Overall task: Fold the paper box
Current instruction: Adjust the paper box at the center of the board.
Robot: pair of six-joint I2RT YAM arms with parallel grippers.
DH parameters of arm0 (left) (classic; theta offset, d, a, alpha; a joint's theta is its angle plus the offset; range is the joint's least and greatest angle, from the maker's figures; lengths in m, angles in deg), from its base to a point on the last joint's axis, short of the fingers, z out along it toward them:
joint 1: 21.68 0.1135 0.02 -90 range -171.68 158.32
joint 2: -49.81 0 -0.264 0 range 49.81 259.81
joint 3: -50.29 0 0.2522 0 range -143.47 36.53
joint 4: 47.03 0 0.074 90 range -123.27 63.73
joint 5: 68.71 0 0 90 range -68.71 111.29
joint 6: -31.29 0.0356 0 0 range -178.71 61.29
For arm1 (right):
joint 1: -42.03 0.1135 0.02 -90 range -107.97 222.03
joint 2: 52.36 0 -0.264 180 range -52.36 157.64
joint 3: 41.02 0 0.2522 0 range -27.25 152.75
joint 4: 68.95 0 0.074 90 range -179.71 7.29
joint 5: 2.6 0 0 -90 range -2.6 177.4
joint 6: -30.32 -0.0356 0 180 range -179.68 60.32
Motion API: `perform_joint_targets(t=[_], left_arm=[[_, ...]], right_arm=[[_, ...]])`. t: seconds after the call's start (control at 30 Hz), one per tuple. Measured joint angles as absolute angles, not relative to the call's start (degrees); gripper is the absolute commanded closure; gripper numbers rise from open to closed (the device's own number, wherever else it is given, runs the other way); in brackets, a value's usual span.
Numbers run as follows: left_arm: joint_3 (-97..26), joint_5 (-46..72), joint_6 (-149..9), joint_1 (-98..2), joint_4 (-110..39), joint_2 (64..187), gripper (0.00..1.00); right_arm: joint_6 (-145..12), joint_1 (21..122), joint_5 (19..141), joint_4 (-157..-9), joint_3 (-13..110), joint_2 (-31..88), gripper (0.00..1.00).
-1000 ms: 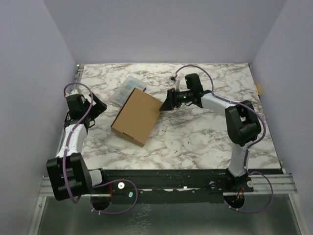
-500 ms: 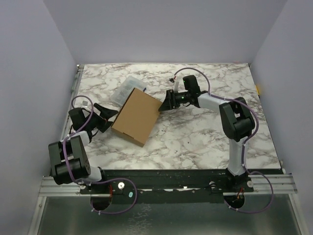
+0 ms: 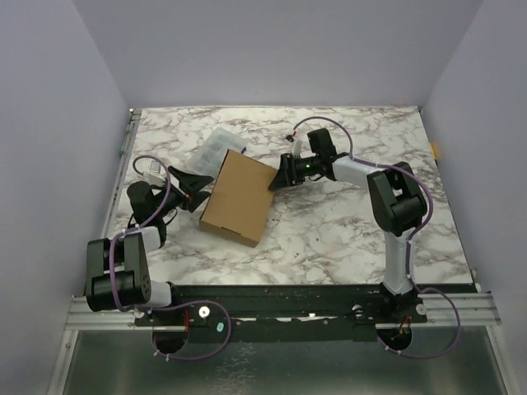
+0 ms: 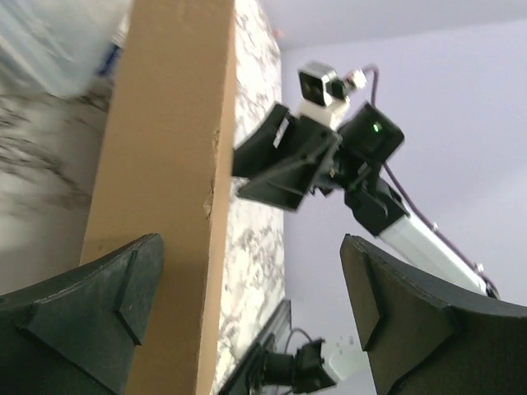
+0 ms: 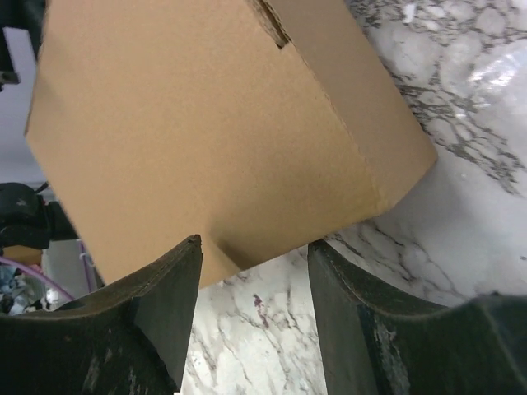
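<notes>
The paper box [image 3: 239, 197] is a closed, shallow brown cardboard box held tilted above the marble table [image 3: 346, 230]. My left gripper [image 3: 195, 186] is at the box's left side, open wide. In the left wrist view the box's side wall [image 4: 165, 164] stands between the fingers, close by the left finger [image 4: 90, 313], and the gripper [image 4: 251, 304] holds nothing. My right gripper [image 3: 278, 176] is at the box's far right corner. In the right wrist view it is part open [image 5: 255, 247], with the box's edge held between its fingertips and marble showing in the gap.
A small clear plastic case [image 3: 212, 148] lies just behind the box, at its far left corner, and shows as a blur [image 4: 49, 41] in the left wrist view. The right arm's gripper [image 4: 288, 160] shows beyond the box. Purple walls enclose the table.
My left arm has swung in from the table's left edge to the box's left side. The box has shifted slightly right and turned a little. My right gripper stayed at the far corner.
</notes>
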State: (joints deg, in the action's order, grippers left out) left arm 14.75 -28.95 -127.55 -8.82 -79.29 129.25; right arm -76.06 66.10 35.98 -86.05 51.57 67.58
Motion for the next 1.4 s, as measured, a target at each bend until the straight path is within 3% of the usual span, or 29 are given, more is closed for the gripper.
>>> perform_joint_targets(t=[0.4, 0.8, 0.97, 1.27, 1.4], left_arm=[[12.72, -25.54, -132.62, -19.99, -83.4, 127.26, 0.12], [-2.5, -13.54, -135.2, -48.93, -86.29, 134.41, 0.12], [-7.87, -10.61, -134.81, -56.07, -85.85, 142.12, 0.13], [-20.35, -10.16, -130.28, -57.12, -77.85, 147.89, 0.13], [-26.15, -8.06, -116.56, -54.43, -60.58, 142.08, 0.12]], right_arm=[[-74.13, 64.66, 38.45, -89.0, 51.77, 67.58, 0.43], [-71.31, 63.28, 41.84, -92.69, 45.76, 61.59, 0.43], [-67.97, 55.42, 43.0, -94.57, 41.02, 54.51, 0.41], [-57.41, 45.21, 48.59, -99.16, 34.94, 43.71, 0.32], [-52.67, 44.88, 50.21, -100.41, 34.31, 38.64, 0.28]])
